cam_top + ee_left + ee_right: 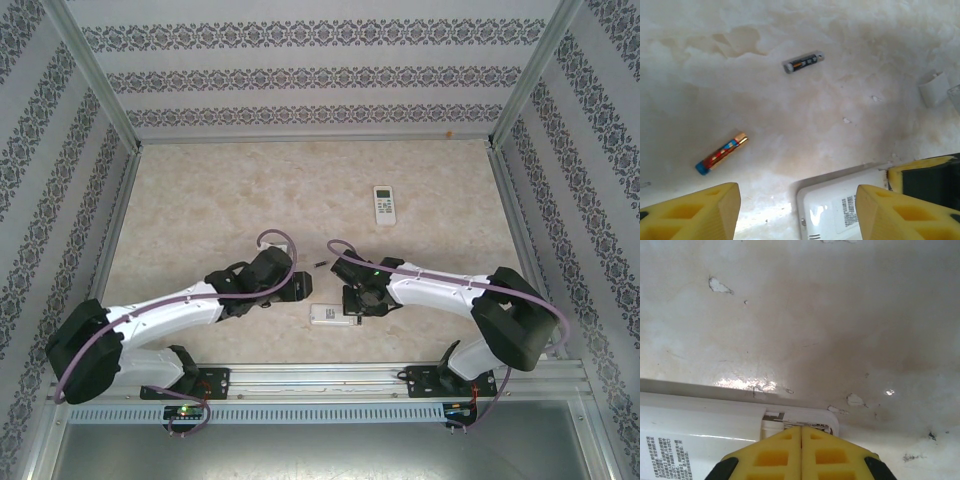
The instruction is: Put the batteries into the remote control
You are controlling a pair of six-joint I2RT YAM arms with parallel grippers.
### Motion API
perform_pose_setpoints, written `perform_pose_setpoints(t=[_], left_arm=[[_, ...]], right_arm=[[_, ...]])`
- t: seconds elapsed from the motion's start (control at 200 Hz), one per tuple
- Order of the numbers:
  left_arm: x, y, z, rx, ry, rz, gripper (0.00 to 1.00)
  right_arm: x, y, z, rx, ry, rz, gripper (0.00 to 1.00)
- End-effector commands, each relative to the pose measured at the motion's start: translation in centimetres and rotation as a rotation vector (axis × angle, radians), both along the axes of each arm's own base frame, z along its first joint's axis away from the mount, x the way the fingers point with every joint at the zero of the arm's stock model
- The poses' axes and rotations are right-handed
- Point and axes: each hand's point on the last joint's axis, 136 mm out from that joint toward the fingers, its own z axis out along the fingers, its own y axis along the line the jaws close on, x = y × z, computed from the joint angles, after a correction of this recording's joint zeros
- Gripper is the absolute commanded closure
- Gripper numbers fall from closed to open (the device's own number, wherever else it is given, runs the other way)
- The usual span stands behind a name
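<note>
your right gripper (801, 442) is holding its yellow fingers flat together, nothing visible between them, at the recessed end of the white rectangular plastic remote control (695, 427), apparently pinning it label-side up so it cannot slide. your left gripper (797, 200) is hovering with its jaws spread wide over the remote's other end, free to fetch a cell. beyond it, on the pale marbled table (865, 40), a thin cylindrical orange-gold battery with a blue end (721, 153) is lying nearer and a dark cylindrical battery (803, 62) farther off. a second white remote (385, 204) is resting well apart.
</note>
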Motion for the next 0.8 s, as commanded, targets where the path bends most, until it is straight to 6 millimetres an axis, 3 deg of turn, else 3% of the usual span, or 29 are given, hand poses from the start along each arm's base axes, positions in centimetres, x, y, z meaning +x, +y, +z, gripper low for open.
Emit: perform_pose_setpoints(t=[0.0, 0.21, 0.36, 0.45, 0.555, 0.794], left_arm=[[-0.2, 1.2, 0.0, 0.054, -0.041, 0.013, 0.3], [0.5, 3.0, 2.5, 0.08, -0.187, 0.018, 0.16], [0.5, 4.7, 4.4, 0.111, -0.299, 0.02, 0.14], [0.2, 5.3, 4.9, 0.104, -0.337, 0.009, 0.13], [-0.4, 5.4, 5.0, 0.073, -0.352, -0.011, 0.1], [-1.1, 5.8, 4.9, 0.025, -0.357, 0.002, 0.08]], right_arm=[[0.7, 0.2, 1.4, -0.023, -0.029, 0.057, 0.9], [4.9, 3.8, 7.6, 0.058, -0.281, 0.297, 0.78], [7.6, 6.3, 9.6, 0.026, -0.407, 0.603, 0.63], [8.6, 7.3, 9.3, 0.053, -0.366, 0.73, 0.59], [9.5, 7.5, 7.4, 0.041, -0.264, 0.839, 0.57], [12.0, 7.3, 3.6, -0.052, -0.112, 0.923, 0.53]])
